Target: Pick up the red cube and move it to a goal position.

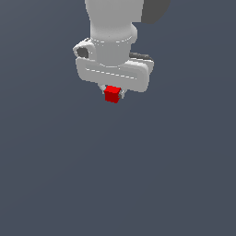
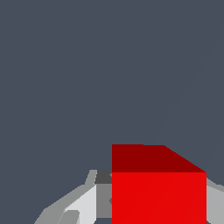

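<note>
Arm (image 1: pixel 113 27) fills the top of the exterior view, pincer (image 1: pixel 113 96) pointing down, closed on the cube (image 1: pixel 112 94) with a finger (image 2: pixel 83 203) flush against one side at least. Pick looks done: cube sits clamped between the fingers, apparently lifted. No goal marker visible in either view, so can't tell how much of the move is left.

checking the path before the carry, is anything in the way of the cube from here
Nothing visible is. The cube sits between the fingers of the end effector, and both views show only plain grey around and beyond it. No goal marker shows in either view, so where the cube has to go cannot be told.
</note>
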Controlling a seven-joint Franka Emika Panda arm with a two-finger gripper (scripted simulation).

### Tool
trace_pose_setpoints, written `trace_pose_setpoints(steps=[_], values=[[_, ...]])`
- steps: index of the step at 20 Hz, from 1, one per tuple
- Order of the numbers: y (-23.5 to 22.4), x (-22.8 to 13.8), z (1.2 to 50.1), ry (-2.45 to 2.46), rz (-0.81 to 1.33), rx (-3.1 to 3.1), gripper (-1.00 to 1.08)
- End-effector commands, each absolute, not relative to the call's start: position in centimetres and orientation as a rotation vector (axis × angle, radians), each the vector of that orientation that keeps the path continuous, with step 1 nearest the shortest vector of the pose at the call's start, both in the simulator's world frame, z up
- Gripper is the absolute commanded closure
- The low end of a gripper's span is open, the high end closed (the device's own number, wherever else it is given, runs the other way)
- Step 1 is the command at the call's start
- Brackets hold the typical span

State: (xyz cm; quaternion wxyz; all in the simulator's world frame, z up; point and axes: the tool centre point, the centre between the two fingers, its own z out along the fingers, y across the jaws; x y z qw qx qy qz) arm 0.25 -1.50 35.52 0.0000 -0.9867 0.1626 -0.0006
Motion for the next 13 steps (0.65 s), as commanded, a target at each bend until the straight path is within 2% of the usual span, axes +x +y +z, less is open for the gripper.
trace_pose_setpoints(steps=[1,7,13], values=[[-1.3,0.0,37.5,0.511,0.0,-3.1,1.08],[-1.1,-0.2,40.5,0.511,0.0,-3.1,1.08],[-1.0,-0.2,41.5,0.511,0.0,-3.1,1.08]])
